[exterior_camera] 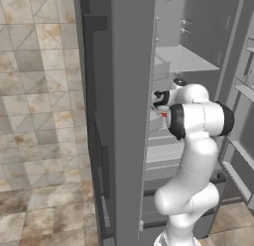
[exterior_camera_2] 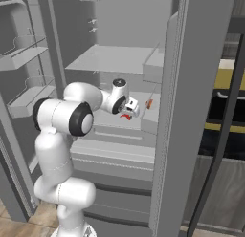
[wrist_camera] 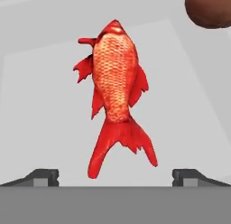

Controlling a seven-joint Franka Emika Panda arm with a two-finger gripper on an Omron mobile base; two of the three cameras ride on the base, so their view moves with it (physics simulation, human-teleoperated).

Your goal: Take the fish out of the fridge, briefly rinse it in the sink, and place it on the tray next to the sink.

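Item one, far left: tiled kitchen floor [exterior_camera: 34, 116], then the fridge [exterior_camera: 131, 116] — tall, grey, doors swung open, door racks [exterior_camera_2: 26, 95] on the inner face.

Item two: the white arm, reaching into the fridge's middle compartment. Its gripper [exterior_camera_2: 130, 108] points down and inward at a pale shelf [exterior_camera_2: 148, 119].

Item three: the fish [wrist_camera: 116, 99], bright red, scaled, lying flat on that shelf inside the fridge. From the right base view it is a small red sliver [exterior_camera_2: 125, 116] just below the gripper's tip; from the left base view a red fleck [exterior_camera: 164, 112] beside the wrist.

Relation that matters: in the hand view the fish sits straight ahead of the gripper, centred between the two fingertips [wrist_camera: 43, 177]. Its long axis runs away from the hand — tail fin nearest, head farthest — so the fingers stand either side of the body's width. The tail's tip comes down about level with the fingertips; the thick of the body lies beyond them.

Gripper state: fingers spread wide, well clear of the fish on both sides, holding nothing.

Item four, upper right of the hand view: part of a dark brown rounded object [wrist_camera: 210, 8] on the same shelf, apart from the fish.

Judgement: alignment looks good for closing across the body; a little more advance would likely be needed first.
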